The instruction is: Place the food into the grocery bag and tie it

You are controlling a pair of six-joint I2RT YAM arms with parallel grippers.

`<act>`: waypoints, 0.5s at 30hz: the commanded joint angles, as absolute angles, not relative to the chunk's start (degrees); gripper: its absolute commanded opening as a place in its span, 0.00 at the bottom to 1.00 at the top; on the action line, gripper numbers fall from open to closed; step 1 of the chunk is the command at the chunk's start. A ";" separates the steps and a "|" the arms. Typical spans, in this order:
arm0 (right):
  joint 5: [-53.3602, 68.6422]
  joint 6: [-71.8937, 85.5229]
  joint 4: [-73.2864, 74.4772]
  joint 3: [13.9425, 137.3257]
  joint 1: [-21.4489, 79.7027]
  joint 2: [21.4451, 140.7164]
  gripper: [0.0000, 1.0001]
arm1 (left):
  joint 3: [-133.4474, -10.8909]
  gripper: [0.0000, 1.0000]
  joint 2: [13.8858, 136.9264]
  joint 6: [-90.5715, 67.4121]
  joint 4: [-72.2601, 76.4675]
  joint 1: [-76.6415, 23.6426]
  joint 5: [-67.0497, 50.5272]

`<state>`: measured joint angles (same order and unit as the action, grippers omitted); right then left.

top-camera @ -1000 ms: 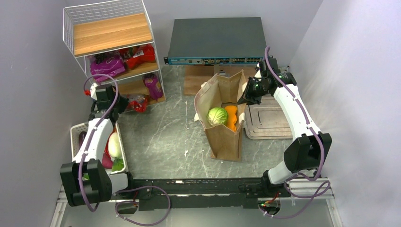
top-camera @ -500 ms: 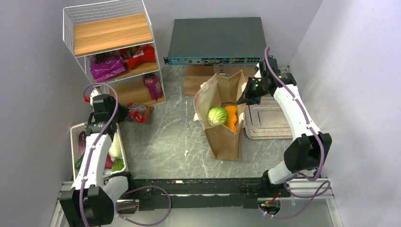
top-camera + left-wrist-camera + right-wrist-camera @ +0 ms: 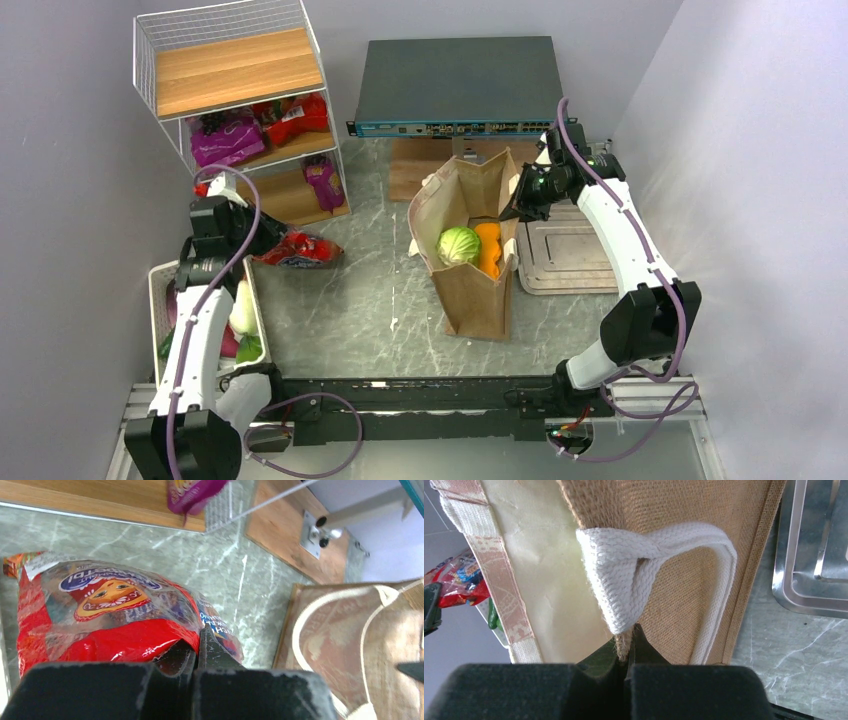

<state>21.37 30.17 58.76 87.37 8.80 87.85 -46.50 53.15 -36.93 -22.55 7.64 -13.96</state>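
Bag (image 3: 478, 295) stands upright in the middle of the worktop (image 3: 350, 300), mouth open, with the cabbage (image 3: 460, 245) and carrot (image 3: 489, 248) already lying side by side inside it. The right claw (image 3: 625, 650) is closed tight on the bag's right rim, pinching the woven edge just under the root of the white handle (image 3: 664, 537). That grip seems meant to hold the mouth spread and steady the bag while the other arm loads it.

The left claw (image 3: 196, 647) is clamped on one edge of a red packet (image 3: 110, 610), which juts out ahead of its fingers. The packet lies between the rack (image 3: 240, 90) and the bag, well left of the bag; whether it clears the worktop I cannot tell. Holding it by a thin edge leaves its bulk free to drop in.

Spare red packets (image 3: 296, 118) and a purple packet (image 3: 226, 142) sit on the rack's shelves, so loading looks partly done and tying not yet begun. The next move calls for carrying the held packet right, over the rim, and letting go above the cabbage. The glossy film may slip, and the near wall could snag it.
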 commanded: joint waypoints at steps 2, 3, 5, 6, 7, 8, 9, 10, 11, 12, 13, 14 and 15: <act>21.67 29.97 57.29 90.65 10.30 86.05 0.00 | -57.89 0.00 54.28 -32.36 -18.90 6.47 -23.53; 21.55 29.99 57.30 90.65 10.30 85.99 0.00 | -59.18 0.00 54.63 -32.19 -20.19 6.24 -23.96; 21.52 30.14 57.26 90.57 10.49 85.83 0.00 | -61.68 0.00 55.37 -31.72 -22.69 5.76 -25.55; 21.49 30.15 57.22 90.49 10.51 85.74 0.00 | -63.12 0.00 55.85 -31.34 -24.14 5.51 -26.53; 21.38 30.22 57.22 90.45 10.56 85.70 0.00 | -64.48 0.00 56.41 -30.89 -25.82 5.26 -27.43; 21.28 30.23 57.22 90.44 10.67 85.63 0.00 | -66.09 0.00 56.95 -30.44 -27.34 4.84 -28.20; 21.14 30.14 57.22 90.45 10.69 85.56 0.00 | -67.52 0.00 57.78 -29.73 -29.39 4.57 -29.05; 21.01 30.15 57.28 90.48 10.80 85.53 0.00 | -69.05 0.00 58.28 -28.71 -31.22 3.83 -29.62; 20.89 30.06 57.30 90.45 10.90 85.48 0.00 | -70.53 0.00 58.56 -27.47 -32.94 3.26 -29.64; 20.73 30.06 57.33 90.52 11.05 85.45 0.00 | -71.78 0.00 58.76 -26.70 -34.63 2.73 -29.55; 20.60 29.99 57.40 90.59 11.24 85.40 0.00 | -73.02 0.00 58.77 -25.95 -35.77 2.14 -29.60; 20.41 29.96 57.39 90.61 11.49 85.39 0.00 | -74.19 0.00 58.87 -25.45 -36.79 1.48 -29.66; 20.30 29.89 57.40 90.61 11.70 85.35 0.00 | -75.76 0.00 58.88 -25.00 -38.05 0.89 -29.62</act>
